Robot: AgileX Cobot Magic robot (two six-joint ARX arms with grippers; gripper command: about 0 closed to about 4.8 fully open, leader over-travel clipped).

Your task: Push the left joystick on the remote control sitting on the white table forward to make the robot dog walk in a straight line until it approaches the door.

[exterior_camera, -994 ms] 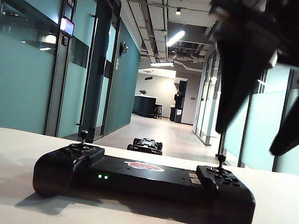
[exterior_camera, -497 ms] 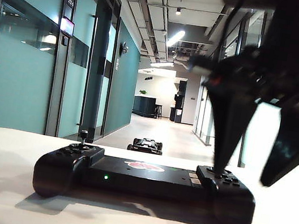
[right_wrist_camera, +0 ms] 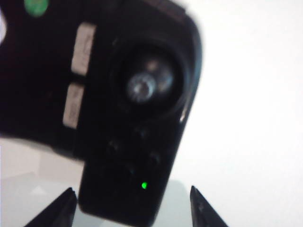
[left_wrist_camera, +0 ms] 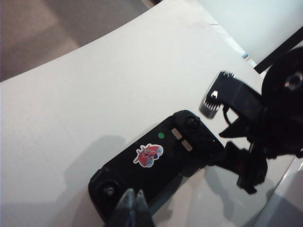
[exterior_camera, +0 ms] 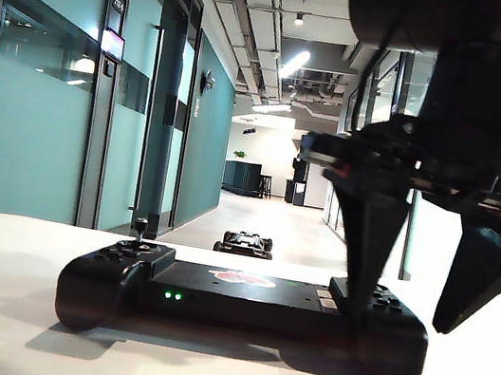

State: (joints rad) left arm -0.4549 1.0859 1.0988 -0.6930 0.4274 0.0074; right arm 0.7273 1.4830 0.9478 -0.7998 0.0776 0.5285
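Right now my right gripper point(exterior_camera: 415, 307) hangs over the right-hand end of the remote control point(exterior_camera: 243, 308), its two dark fingers spread wide; one fingertip point(exterior_camera: 357, 307) is down at the controller's right grip, the other stands off past its outer edge, above the white table point(exterior_camera: 1, 300). From my right wrist camera the fingertips point(right_wrist_camera: 64, 205) straddle that end of the controller with nothing clamped between them, and the round stick top beneath is blurred. My left gripper point(left_wrist_camera: 133, 208) hovers above the opposite end of the controller, its fingers pressed together and empty. The left joystick point(exterior_camera: 139, 230) stands upright on the left grip, well clear of both my grippers. Two small green lights glow on the controller's front edge, and a red-and-white logo point(left_wrist_camera: 148, 155) sits on its middle. Beyond the table's far edge, the robot dog stands on the corridor floor, between teal glass walls.
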